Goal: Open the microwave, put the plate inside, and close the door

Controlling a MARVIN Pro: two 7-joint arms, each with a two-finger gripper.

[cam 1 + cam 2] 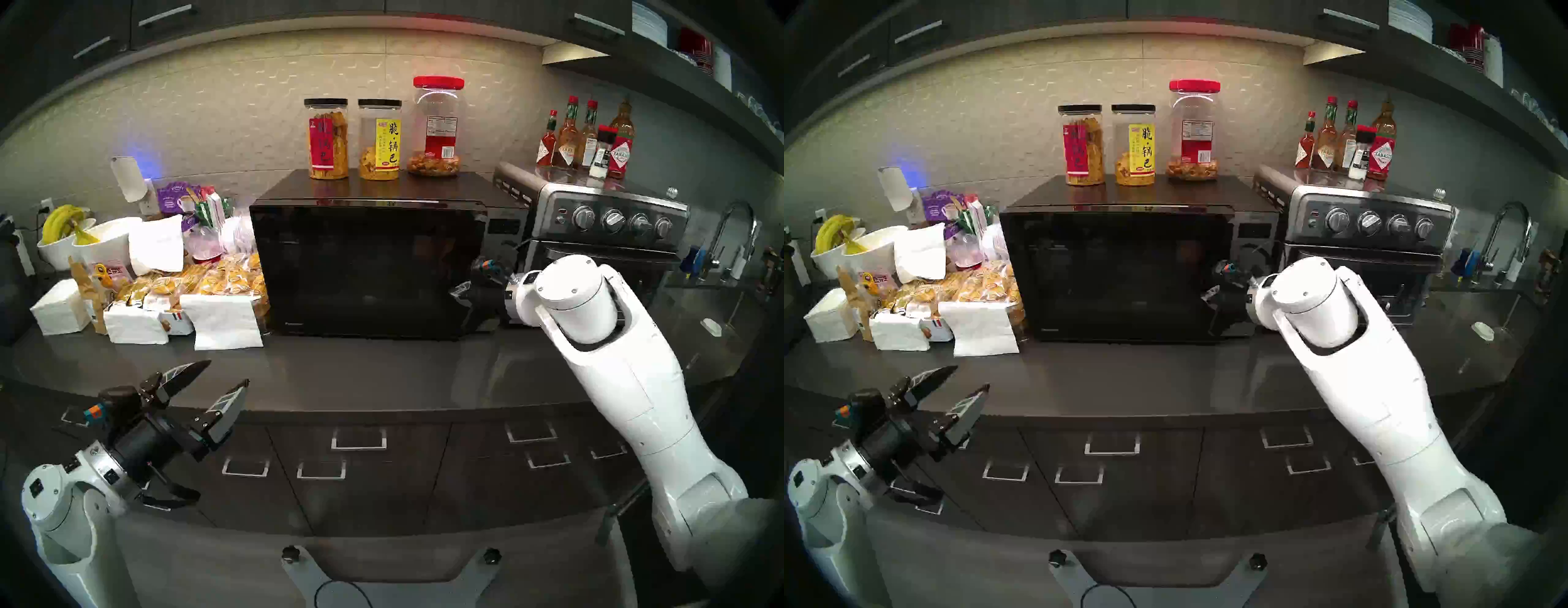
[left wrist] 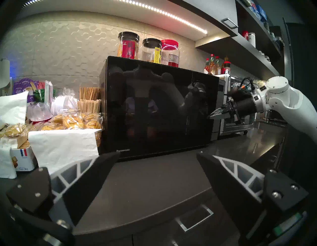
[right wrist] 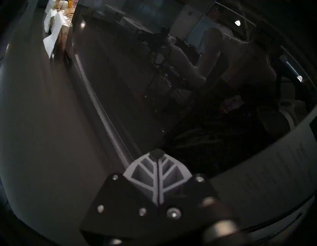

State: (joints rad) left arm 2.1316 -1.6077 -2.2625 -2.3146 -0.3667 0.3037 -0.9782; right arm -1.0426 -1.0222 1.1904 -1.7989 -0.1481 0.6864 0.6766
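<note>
Black glass door [image 1: 365, 267] looks slightly ajar | right gripper [image 2: 211, 115] pinched empty at its right edge, likely pressing | left gripper [image 1: 220, 380] wide, idle | plate unseen

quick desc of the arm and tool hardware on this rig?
White glossy arm shells with rounded joint caps and small screws. Each wrist ends in a silver flange, then a black cylinder with an orange-and-blue connector and black cable. Left tool and right tool: two black tapered fingers with white ribbed lattice sides on black screwed brackets.
</note>
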